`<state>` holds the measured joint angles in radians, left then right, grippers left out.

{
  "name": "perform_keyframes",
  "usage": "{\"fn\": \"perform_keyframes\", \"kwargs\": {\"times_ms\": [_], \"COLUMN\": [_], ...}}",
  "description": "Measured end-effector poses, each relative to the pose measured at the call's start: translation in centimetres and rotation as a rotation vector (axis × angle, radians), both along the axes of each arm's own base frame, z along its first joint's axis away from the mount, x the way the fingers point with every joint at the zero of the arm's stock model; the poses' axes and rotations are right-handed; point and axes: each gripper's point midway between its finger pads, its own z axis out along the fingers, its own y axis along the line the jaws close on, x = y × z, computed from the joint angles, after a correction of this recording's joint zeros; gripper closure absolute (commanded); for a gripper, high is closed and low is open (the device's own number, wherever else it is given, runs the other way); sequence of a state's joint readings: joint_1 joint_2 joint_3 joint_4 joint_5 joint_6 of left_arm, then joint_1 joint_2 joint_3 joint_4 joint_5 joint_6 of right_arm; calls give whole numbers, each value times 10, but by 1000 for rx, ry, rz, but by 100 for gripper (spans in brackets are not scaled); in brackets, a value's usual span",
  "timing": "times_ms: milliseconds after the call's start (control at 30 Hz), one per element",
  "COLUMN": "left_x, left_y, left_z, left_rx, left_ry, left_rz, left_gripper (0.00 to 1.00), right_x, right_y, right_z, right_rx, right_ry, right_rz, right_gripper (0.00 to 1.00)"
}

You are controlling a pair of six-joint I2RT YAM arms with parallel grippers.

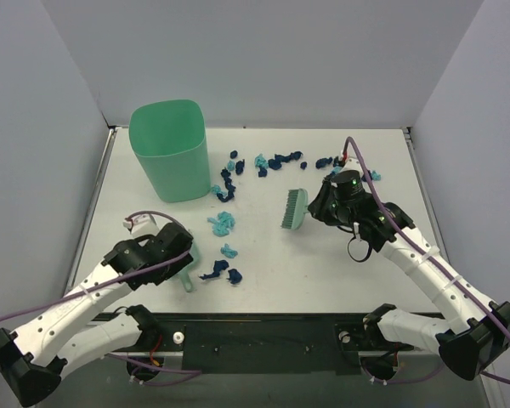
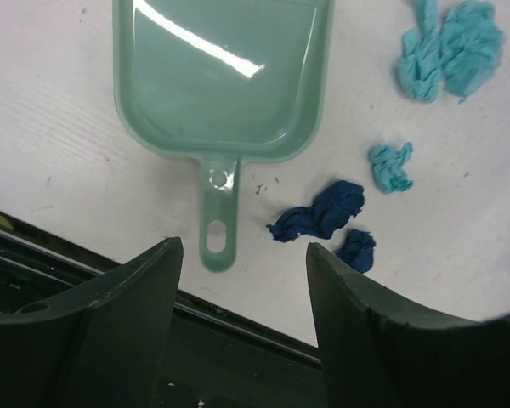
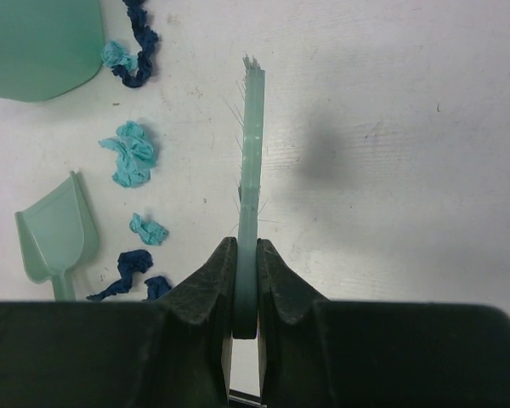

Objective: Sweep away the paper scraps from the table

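Your left fingers (image 2: 157, 272) gape empty above the handle of the glossy dustpan (image 2: 221, 76); your right fingers (image 3: 221, 272) pinch the thin bristled brush (image 3: 252, 144). Crumpled navy and turquoise paper scraps (image 1: 223, 223) lie strewn across the scuffed white desk (image 1: 323, 263).

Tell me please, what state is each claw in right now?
Left claw: open, empty, by the dustpan.
Right claw: closed on the brush.

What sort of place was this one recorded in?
Probably a robotics lab test cell: a flat white tabletop boxed in by plain grey partition walls, with crumpled blue paper scraps scattered as staged mess.
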<state>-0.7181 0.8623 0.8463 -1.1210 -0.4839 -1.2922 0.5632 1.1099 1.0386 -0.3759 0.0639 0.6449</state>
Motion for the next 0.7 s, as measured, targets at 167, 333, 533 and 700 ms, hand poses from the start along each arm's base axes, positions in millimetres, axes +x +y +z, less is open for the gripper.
{"fn": "perform_keyframes", "kwargs": {"times_ms": [167,333,533,700], "left_x": [-22,-31,-30,-27], "left_y": [-3,-1,0,-2], "left_z": [-27,-56,-82,-96], "left_rx": [89,165,178,167], "left_ry": [79,137,138,117], "left_rz": [-58,-72,-75,-87], "left_gripper": [30,30,30,30], "right_x": [-3,-5,-6,-7], "right_y": [2,4,5,5], "right_z": [-1,-3,-4,-5], "right_rx": [-9,-11,-13,-16], "right_ry": [4,8,13,14], "right_rz": [34,59,72,75], "right_gripper": [100,100,100,100]}}
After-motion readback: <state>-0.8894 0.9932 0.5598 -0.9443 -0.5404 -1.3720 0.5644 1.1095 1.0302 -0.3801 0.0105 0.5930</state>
